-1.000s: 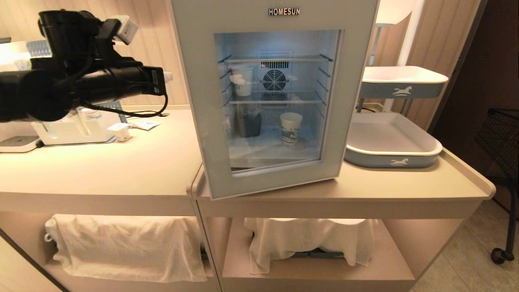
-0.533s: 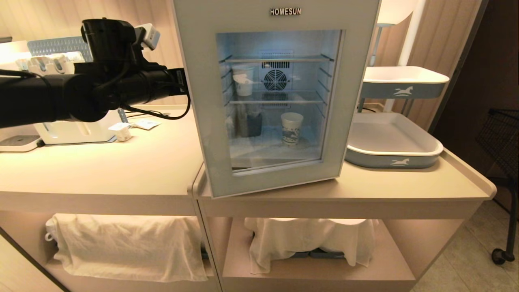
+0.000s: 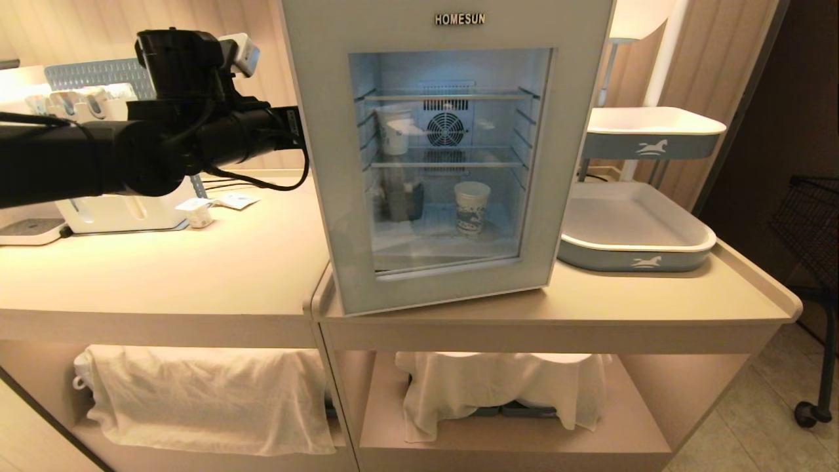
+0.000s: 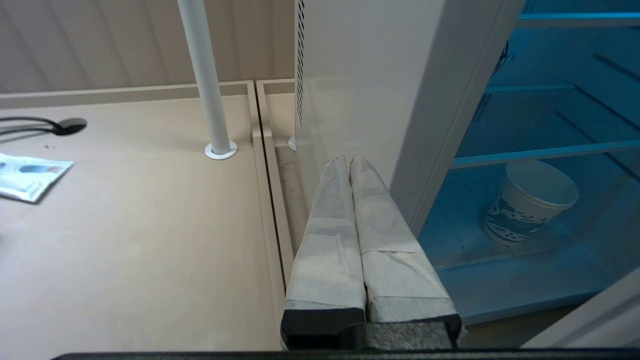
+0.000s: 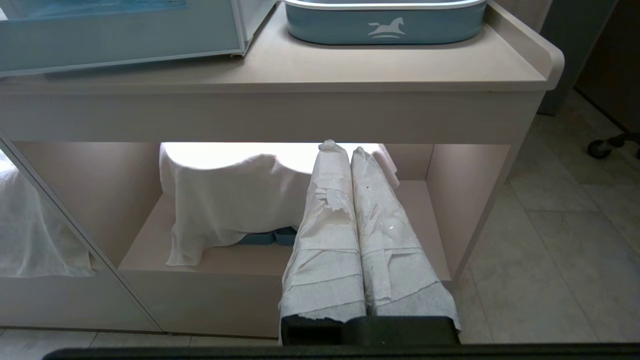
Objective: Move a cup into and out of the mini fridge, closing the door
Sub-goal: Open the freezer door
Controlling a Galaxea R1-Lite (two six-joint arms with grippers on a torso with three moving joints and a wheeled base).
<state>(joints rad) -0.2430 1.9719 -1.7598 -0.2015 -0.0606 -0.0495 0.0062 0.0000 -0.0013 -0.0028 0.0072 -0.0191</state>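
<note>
Reaching level across the counter — left gripper (image 4: pixel 348 161), jaws pressed together, beside the mini fridge (image 4: pixel 380 90).

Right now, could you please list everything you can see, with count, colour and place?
mini fridge: one, white, on counter.
door: one, grey frame, slightly ajar.
cups: two, white, one on a fridge shelf, one with blue marks on the fridge floor.
trays: two, blue-grey, right of the fridge.
cloths: two, white, lower shelves.
counter: one, beige.
left claw: shut, empty, at the fridge's side wall.
right claw: shut, empty, low before the shelf.
</note>
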